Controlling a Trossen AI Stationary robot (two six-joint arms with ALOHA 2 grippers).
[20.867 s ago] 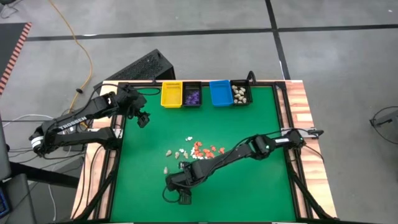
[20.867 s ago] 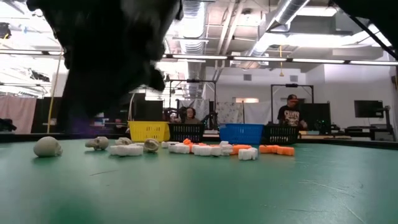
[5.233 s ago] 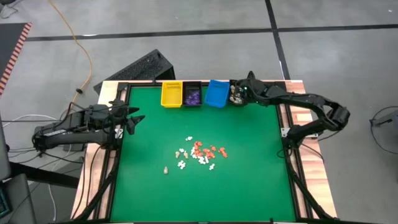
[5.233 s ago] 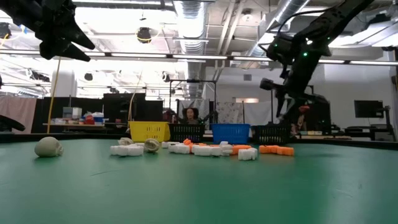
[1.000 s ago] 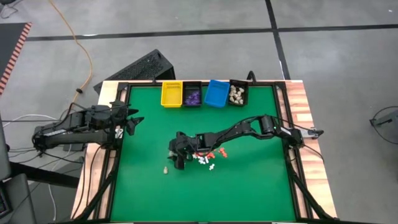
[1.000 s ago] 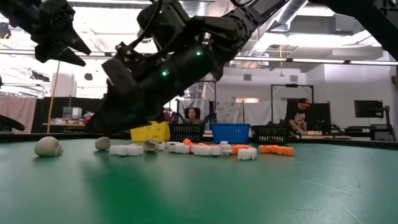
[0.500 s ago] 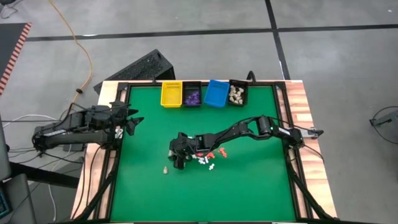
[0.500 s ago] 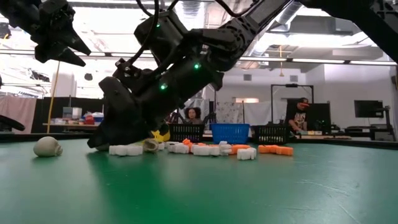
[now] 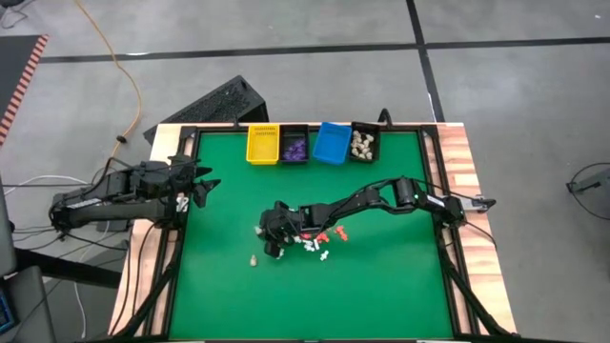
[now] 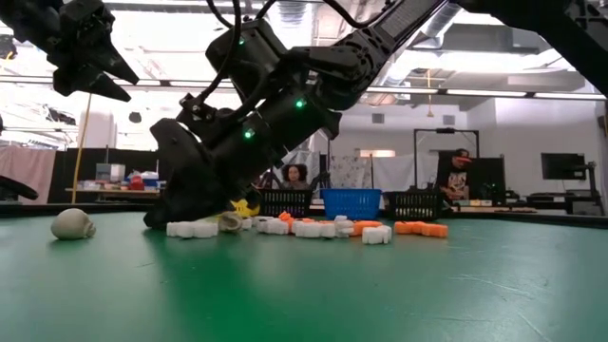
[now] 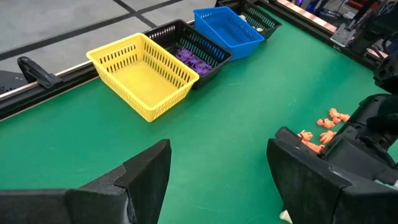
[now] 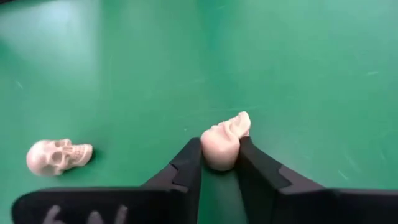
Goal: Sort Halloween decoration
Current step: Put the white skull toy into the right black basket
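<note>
Right gripper (image 12: 219, 163) clamped on a cream skull (image 12: 222, 144) on the green table (image 12: 298, 74), second skull (image 12: 57, 156) nearby, left gripper (image 11: 214, 168) spread open near the table edge

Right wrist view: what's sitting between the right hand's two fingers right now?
A cream skull sits pinched between the right hand's fingers on the green mat. A second skull lies off to one side, untouched.

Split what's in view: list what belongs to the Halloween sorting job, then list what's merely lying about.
Job:
- beige skull pinched in right tool
- second skull on the mat
- white and orange pieces
- yellow bin, blue bin, two black bins

Lying about:
- orange cable on the floor
- left tool, waiting open at the mat's edge
</note>
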